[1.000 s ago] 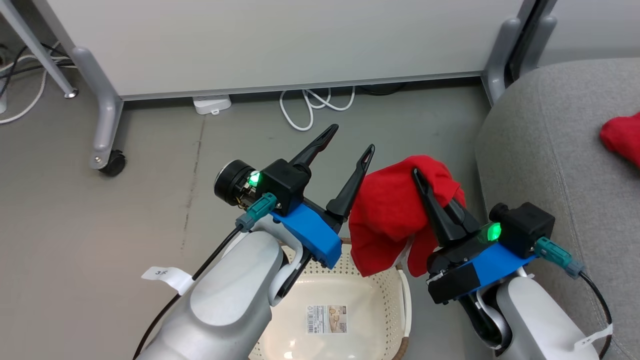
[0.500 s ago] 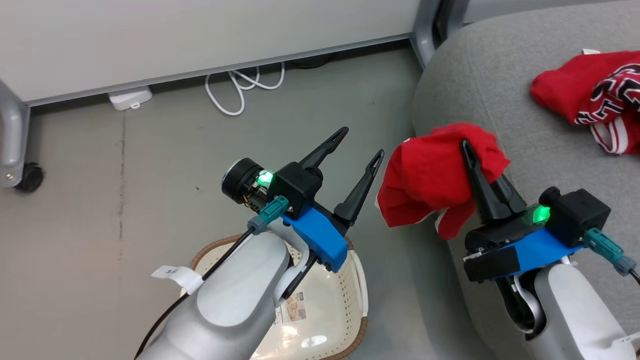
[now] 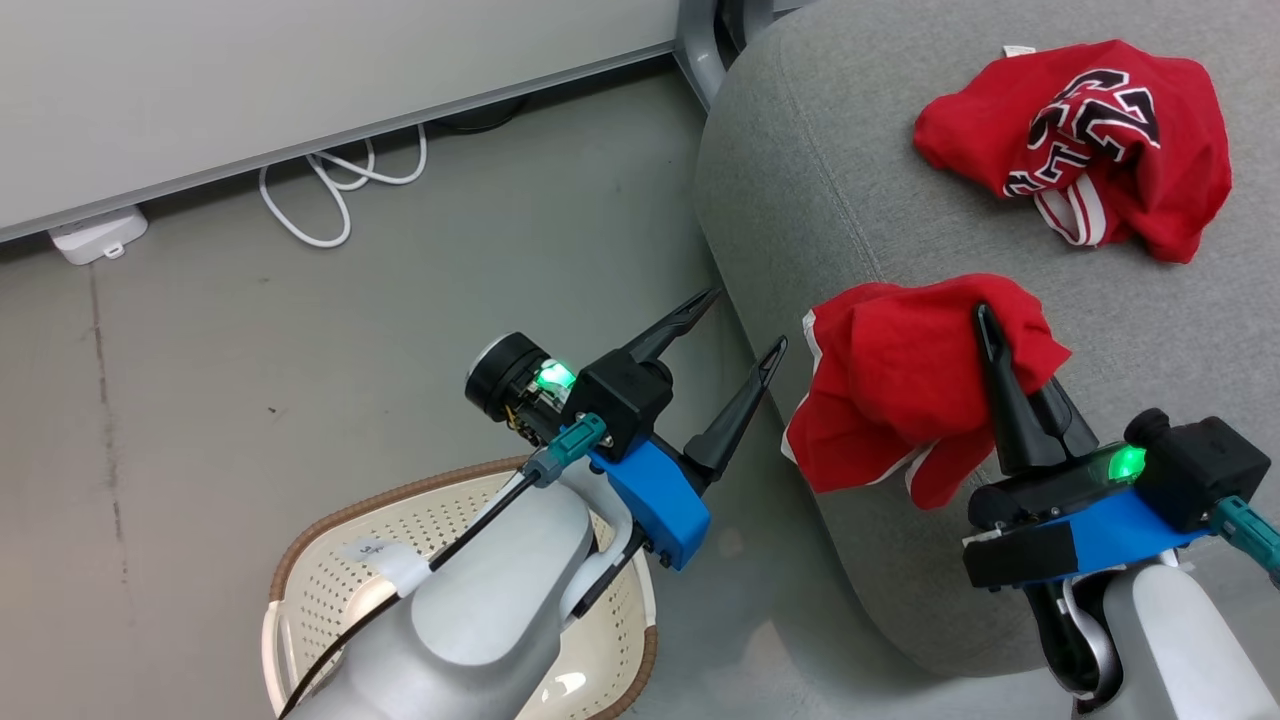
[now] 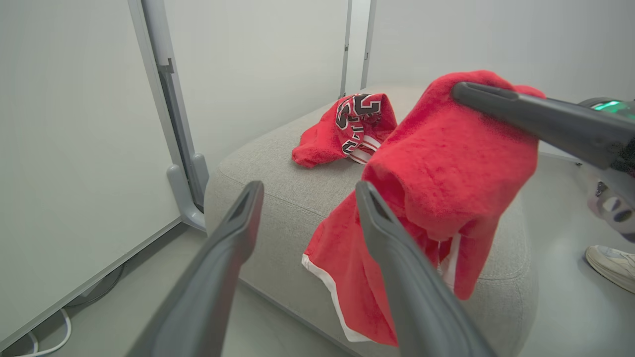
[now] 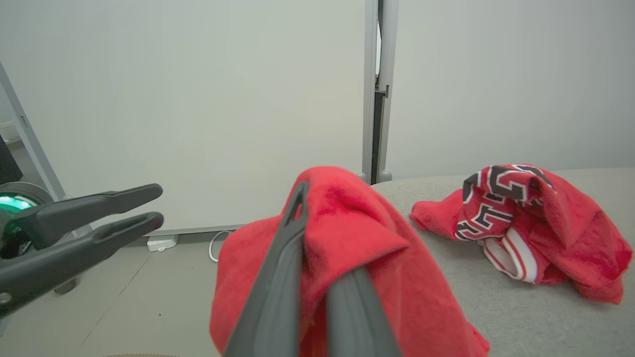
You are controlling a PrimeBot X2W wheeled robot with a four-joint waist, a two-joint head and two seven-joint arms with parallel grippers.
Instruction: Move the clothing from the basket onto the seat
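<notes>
In the head view, the right claw (image 3: 992, 335) is clenching the plain red garment (image 3: 900, 390), its dark fingers pinched together with the cloth bunching over their tips and hanging down to the left of them. The garment is hanging over the near left edge of the grey seat (image 3: 800, 200); whether it is touching the cushion is not clear. Farther back on the seat, well apart from the claw, the lettered garment (image 3: 1090, 140) is lying crumpled. The left claw (image 3: 745, 322) is standing released, fingers spread and holding nothing, just left of the hanging cloth and over the floor (image 3: 250, 350). The basket (image 3: 300, 545) is sitting on the floor at the lower left, partly under the left forearm. In the left wrist view, the two spread fingers are framing the seat's corner, the plain red garment is dangling just beyond the right-hand finger, and the right claw is reaching in from the right edge across the top of the cloth. In the right wrist view, the closed fingers are rising into the red fabric, which is draping over and around them, while the lettered garment is resting on the seat to the right.
</notes>
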